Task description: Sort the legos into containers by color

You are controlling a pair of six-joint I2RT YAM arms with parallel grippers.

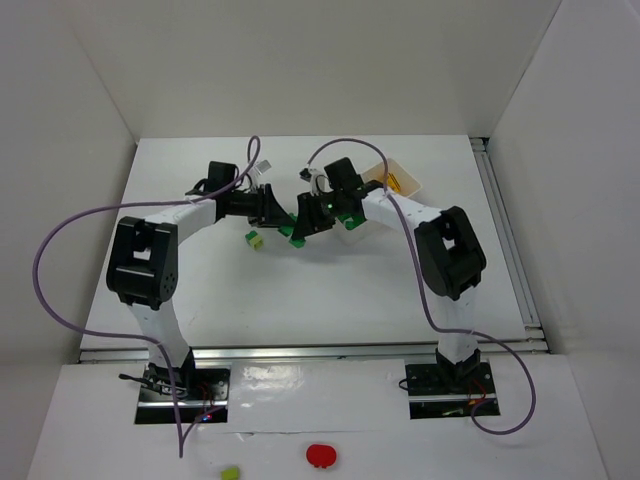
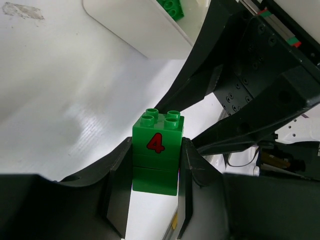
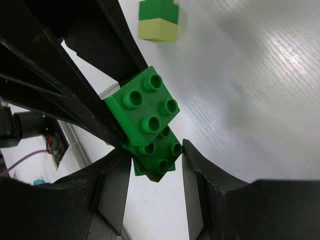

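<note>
Sorting under way; left gripper and right gripper both pinch green stack; tray ahead holds several bricks.

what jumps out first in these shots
The two grippers meet in the centre of the top view on one green brick stack, its top brick printed with a red 4. The left gripper clamps one end and the right gripper grips the other. A lime-and-green pair lies loose beside them.
</note>
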